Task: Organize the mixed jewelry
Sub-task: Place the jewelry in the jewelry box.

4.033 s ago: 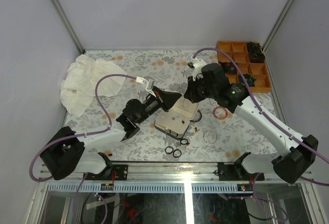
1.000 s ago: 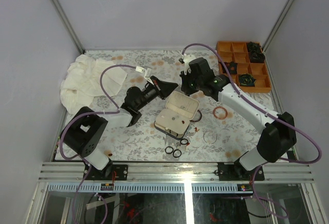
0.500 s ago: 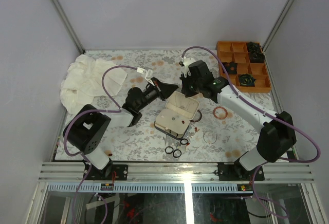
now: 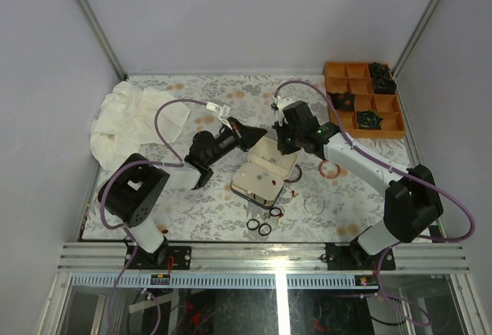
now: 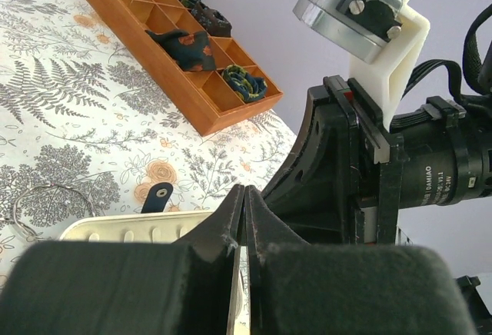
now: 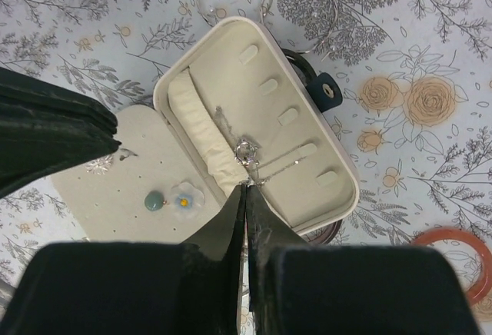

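Note:
The open cream-lined case (image 4: pixel 265 172) lies mid-table. Three black rings (image 4: pixel 259 227) and tiny red bits (image 4: pixel 294 194) lie near its front, and a clear hoop (image 4: pixel 314 204) lies to their right. My right gripper (image 4: pixel 283 146) hangs over the case lid. In the right wrist view it (image 6: pixel 246 187) is shut on a thin silver chain with a pendant (image 6: pixel 244 150) lying in the lid (image 6: pixel 307 120). My left gripper (image 4: pixel 260 131) is shut and empty at the case's far-left edge; its tips (image 5: pixel 244 190) are close to the right gripper's body (image 5: pixel 369 166).
An orange divided tray (image 4: pixel 363 109) with dark pieces stands at the back right. An orange bangle (image 4: pixel 330 168) lies right of the case. A cream cloth (image 4: pixel 131 124) lies at the back left. A green bead (image 6: pixel 154 200) and a flower stud (image 6: pixel 183 197) sit in the case base.
My right gripper has come down lower over the case lid. My left gripper has shifted only slightly. The loose rings have not moved.

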`<state>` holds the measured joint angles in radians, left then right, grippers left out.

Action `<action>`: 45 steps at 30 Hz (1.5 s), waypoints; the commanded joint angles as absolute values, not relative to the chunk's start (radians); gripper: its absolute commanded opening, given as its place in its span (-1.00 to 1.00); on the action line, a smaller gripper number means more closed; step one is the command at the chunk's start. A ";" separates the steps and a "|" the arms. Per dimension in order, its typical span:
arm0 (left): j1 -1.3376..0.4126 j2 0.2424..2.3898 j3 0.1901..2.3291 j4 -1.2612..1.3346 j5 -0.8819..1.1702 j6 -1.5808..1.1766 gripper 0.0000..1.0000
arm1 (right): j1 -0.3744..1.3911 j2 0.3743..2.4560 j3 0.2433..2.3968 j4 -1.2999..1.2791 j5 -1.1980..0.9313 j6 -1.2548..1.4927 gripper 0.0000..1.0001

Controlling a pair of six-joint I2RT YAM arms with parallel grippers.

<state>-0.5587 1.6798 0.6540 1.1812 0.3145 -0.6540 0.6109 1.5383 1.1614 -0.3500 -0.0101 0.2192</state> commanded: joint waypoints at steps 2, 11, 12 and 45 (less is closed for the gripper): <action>-0.549 1.704 0.649 1.261 0.305 -0.633 -1.00 | 0.602 1.507 1.150 -0.312 0.032 0.231 -1.00; -0.549 1.741 0.649 1.264 0.284 -0.612 -1.00 | 0.596 1.551 1.192 -0.307 0.030 0.225 -1.00; -0.549 1.743 0.647 1.264 0.281 -0.607 -1.00 | 0.595 1.558 1.205 -0.310 0.027 0.224 -1.00; -0.402 1.796 0.536 1.411 0.297 -0.669 -1.00 | 0.581 1.869 1.514 -0.316 -0.021 0.196 -1.00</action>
<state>-0.4217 1.7782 0.5499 1.2961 0.2867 -0.6605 0.5884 1.8587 1.4422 -0.3458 -0.0021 0.2119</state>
